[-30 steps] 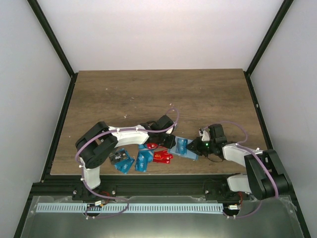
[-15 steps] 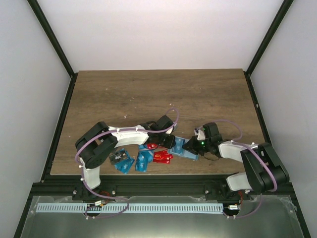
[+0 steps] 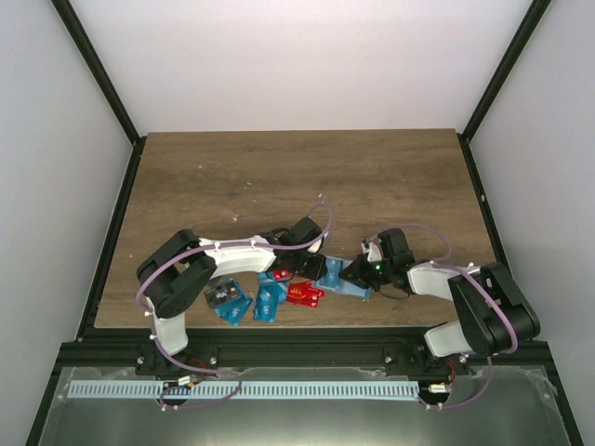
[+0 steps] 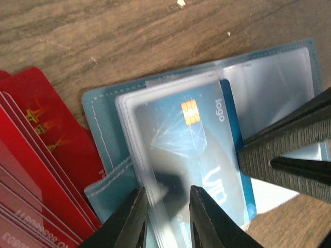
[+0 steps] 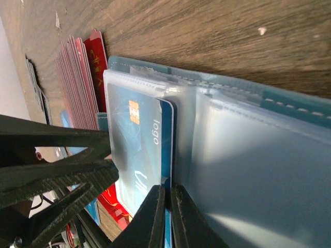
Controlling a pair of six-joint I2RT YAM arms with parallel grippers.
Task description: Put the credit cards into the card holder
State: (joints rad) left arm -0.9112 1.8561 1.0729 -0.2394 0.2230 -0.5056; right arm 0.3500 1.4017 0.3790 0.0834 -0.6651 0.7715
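White walls (image 3: 297, 65), wood tabletop (image 3: 297, 172), credit cards (image 3: 304, 295)

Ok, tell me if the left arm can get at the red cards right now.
Probably not yet: the left gripper is slightly open over the card holder by its clear sleeves. The red cards lie mostly exposed right beside it, so once it moves away the way looks free.

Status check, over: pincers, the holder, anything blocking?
Left pincer slightly open at clear sleeve of card holder. Right pincer shut on blue card, part-way into sleeve. Red cards fanned against holder's edge, not blocking.
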